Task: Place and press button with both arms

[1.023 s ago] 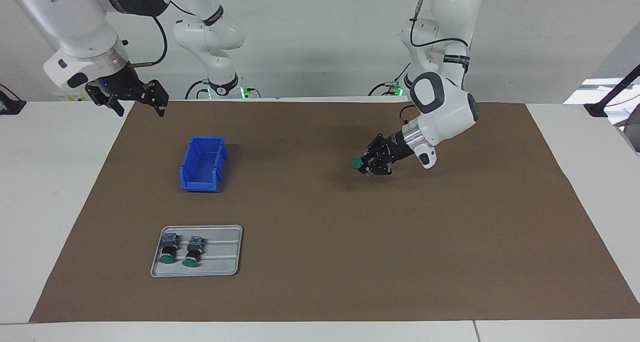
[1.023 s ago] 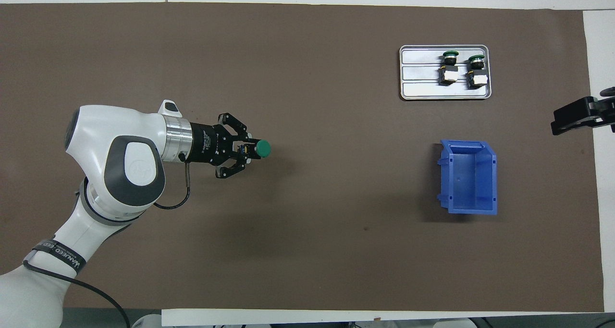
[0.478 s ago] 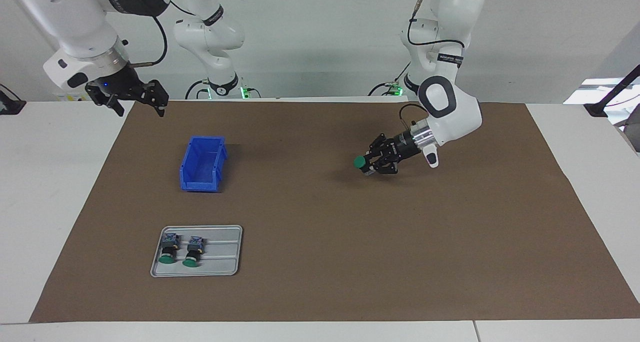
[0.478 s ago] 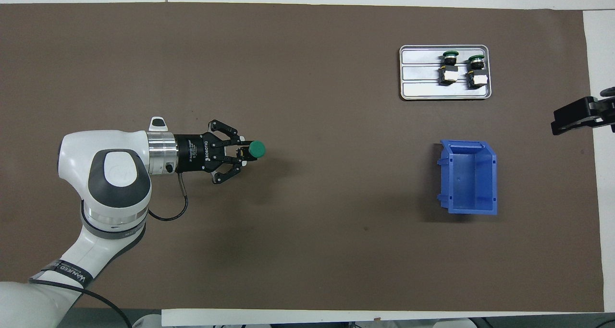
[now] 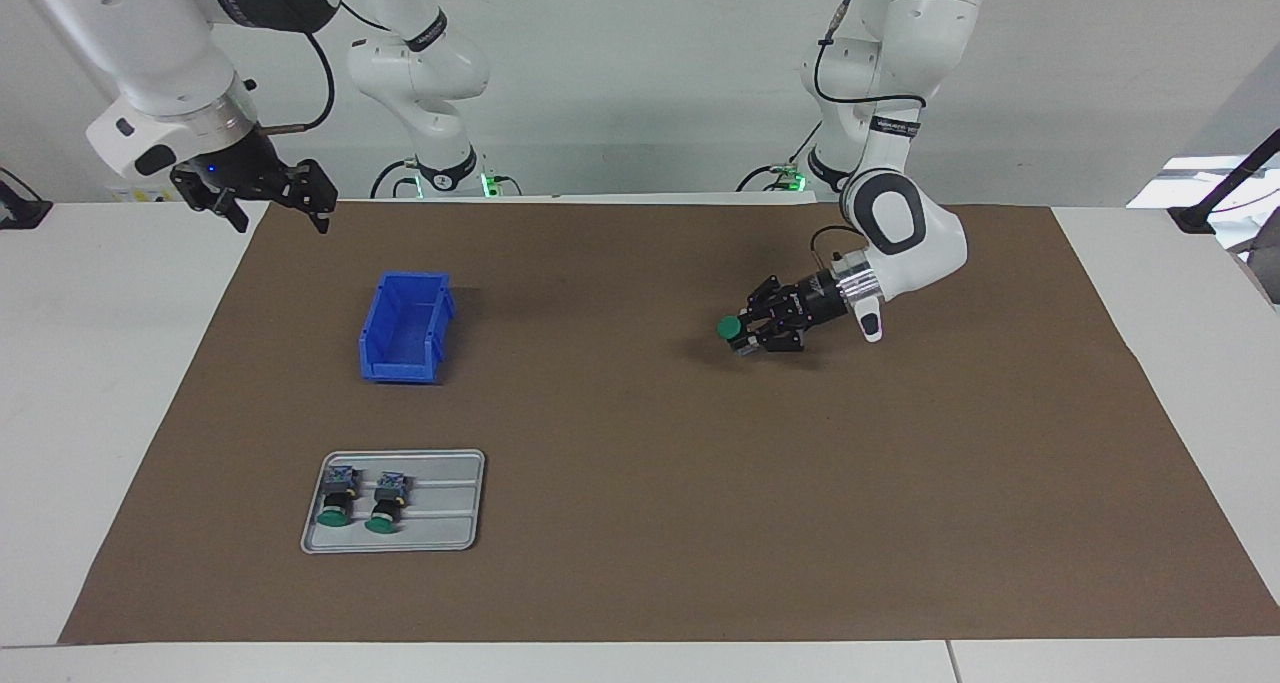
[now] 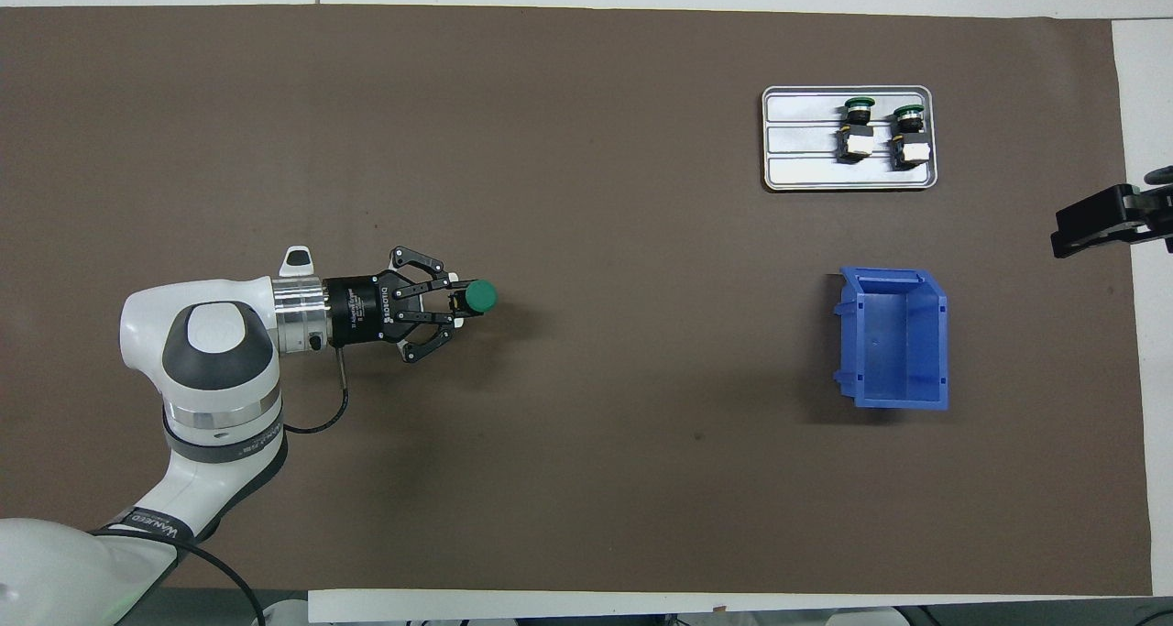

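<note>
Left pincer (image 5: 748, 333) level, gripping button (image 5: 730, 329)

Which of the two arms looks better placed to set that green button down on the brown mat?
The left. Its gripper already grips the button just above the mat. The right gripper waits with open jaws at the mat's edge, near the blue bin.

White arms (image 5: 905, 238) w/ dark grey joint caps, black cables, black grippers.
</note>
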Controlling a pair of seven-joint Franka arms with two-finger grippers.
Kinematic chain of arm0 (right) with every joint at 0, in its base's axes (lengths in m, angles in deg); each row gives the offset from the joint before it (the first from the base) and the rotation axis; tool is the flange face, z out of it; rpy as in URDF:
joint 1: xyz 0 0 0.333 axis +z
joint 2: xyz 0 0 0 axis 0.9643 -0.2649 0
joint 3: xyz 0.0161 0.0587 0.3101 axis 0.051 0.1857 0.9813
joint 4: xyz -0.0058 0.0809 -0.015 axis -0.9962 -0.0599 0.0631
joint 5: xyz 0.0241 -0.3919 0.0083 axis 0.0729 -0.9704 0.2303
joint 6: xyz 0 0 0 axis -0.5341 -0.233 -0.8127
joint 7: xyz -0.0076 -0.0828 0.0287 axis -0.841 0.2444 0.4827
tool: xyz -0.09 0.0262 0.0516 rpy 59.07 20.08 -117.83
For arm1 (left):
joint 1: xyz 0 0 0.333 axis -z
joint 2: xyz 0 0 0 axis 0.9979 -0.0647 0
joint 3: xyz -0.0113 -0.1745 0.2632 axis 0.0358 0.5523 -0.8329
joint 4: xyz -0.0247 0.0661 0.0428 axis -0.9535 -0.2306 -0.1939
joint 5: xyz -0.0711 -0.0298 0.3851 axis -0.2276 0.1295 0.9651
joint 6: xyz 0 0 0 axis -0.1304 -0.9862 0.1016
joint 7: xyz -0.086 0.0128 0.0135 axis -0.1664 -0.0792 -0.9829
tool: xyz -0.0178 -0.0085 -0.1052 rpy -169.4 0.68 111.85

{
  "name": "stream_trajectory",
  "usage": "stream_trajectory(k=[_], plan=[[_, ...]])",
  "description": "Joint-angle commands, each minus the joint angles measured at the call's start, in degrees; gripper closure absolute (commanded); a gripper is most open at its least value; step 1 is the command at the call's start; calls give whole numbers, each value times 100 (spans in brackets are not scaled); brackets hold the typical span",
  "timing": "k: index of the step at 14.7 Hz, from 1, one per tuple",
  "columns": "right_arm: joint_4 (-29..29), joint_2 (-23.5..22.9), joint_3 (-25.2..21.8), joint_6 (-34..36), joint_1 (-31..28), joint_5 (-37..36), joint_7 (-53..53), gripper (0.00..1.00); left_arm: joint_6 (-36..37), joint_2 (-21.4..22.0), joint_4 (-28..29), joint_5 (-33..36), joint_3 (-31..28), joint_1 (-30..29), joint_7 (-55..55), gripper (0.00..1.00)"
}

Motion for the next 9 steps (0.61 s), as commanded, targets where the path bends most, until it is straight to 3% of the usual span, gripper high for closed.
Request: stream_trajectory(k=[1,9], plan=[[128,110,24,4,-47,19,-74,1,322,-90,181,-447,26,-140,459,99],[128,110,33,4,-47,19,-74,1,578,-354,277,-1054,26,-141,863,99]])
